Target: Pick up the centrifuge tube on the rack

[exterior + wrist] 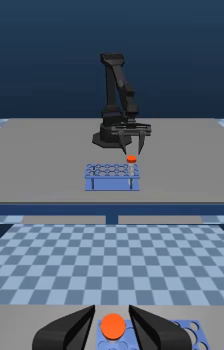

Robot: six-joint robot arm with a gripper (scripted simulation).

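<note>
The tube stands upright in the rack, in a hole near the corner at the exterior view's right. The gripper hangs just above its orange cap, fingers spread, one on each side. They seem not to touch the cap, but the view is coarse.

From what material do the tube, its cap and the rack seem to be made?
Centrifuge tube: probably translucent plastic, whitish and pale. Its cap: flat, matte orange-red, likely plastic. Rack: apparently opaque blue plastic, uniform colour, no shine. The flat, rendered-looking surfaces leave this uncertain.
</note>
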